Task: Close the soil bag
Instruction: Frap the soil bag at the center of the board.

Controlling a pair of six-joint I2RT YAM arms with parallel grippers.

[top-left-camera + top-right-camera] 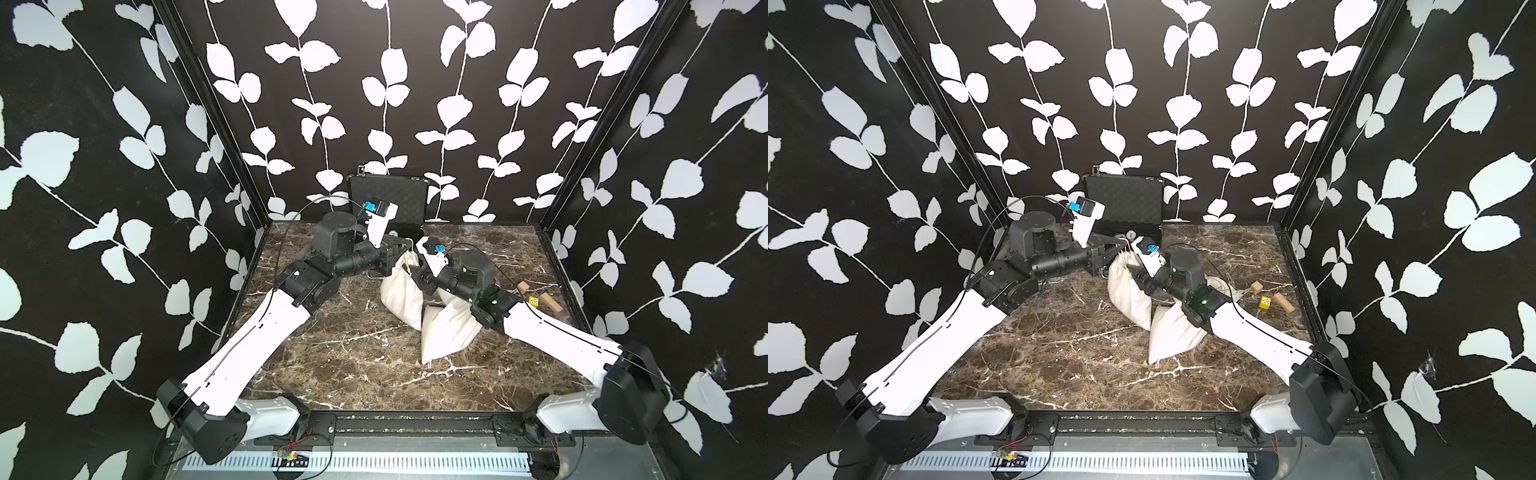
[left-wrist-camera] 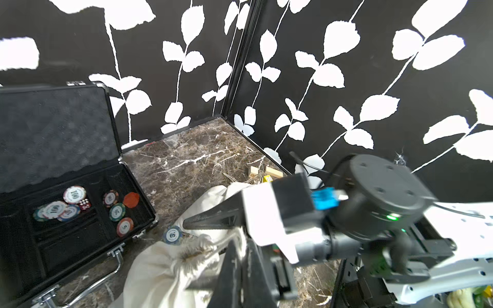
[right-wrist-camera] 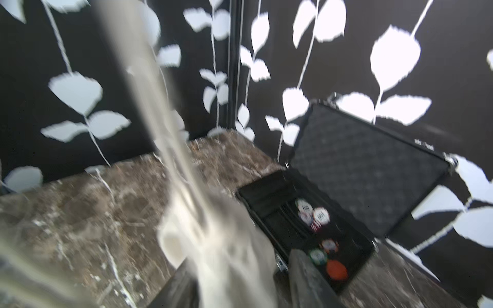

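Note:
The soil bag (image 1: 400, 291) is a cream cloth drawstring sack lying mid-table, also seen in a top view (image 1: 1127, 291). Its neck (image 2: 196, 252) is gathered tight. My left gripper (image 2: 242, 241) is shut on the drawstring cords (image 2: 226, 240) coming out of the neck; in both top views it sits just behind the bag (image 1: 401, 248) (image 1: 1116, 244). My right gripper (image 3: 245, 282) stands open, its fingers (image 3: 309, 280) apart on either side of the bag's blurred upper cloth (image 3: 213, 240). From above it is at the bag's right side (image 1: 417, 276).
A second cream bag (image 1: 446, 332) lies in front of the first, partly under my right arm. An open black case (image 1: 386, 199) with poker chips stands at the back wall. One chip (image 2: 173, 234) lies on the marble. Wooden blocks (image 1: 550, 303) and a yellow die (image 1: 533, 300) sit far right.

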